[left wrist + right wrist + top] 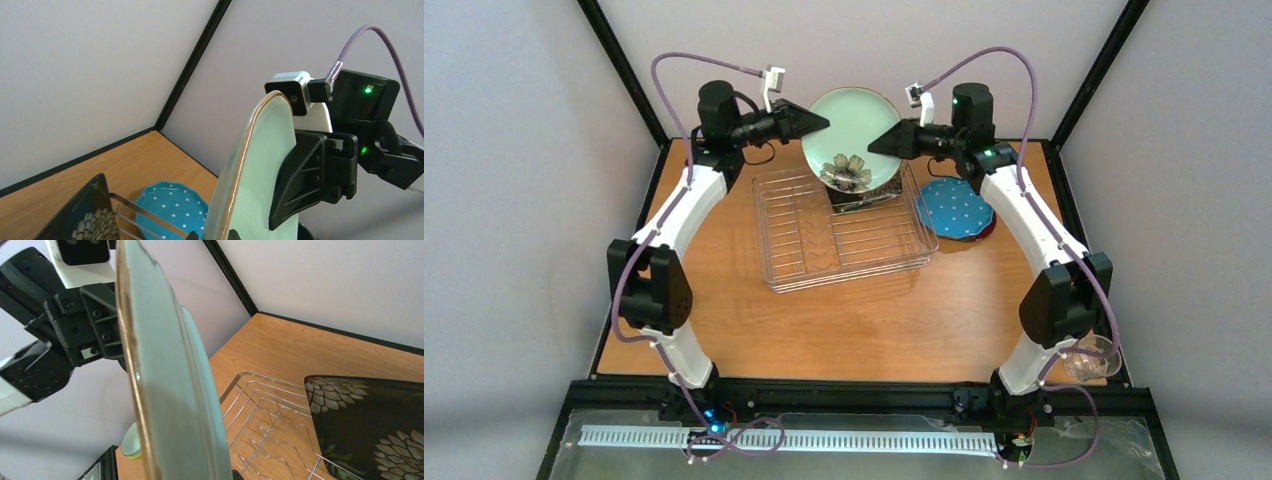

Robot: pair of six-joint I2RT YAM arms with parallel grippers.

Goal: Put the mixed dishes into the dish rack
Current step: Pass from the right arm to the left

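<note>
The pale mint plate (856,122) stands on edge in the air above the far end of the dish rack (824,240). My left gripper (822,122) grips its left rim and my right gripper (876,140) its right rim. In the left wrist view the plate (255,170) is edge-on, with a fingertip on each side at the bottom. In the right wrist view it (170,375) is a tall band just left of the middle. The black square floral plate (859,182) leans upright in the rack's far right part. The blue dotted plate (954,208) lies on the table to the right of the rack.
A clear glass cup (1092,358) stands at the near right corner by the right arm's base. A yellow-green bowl (129,444) shows past the mint plate in the right wrist view. The rack's near rows of tines (270,415) hold nothing.
</note>
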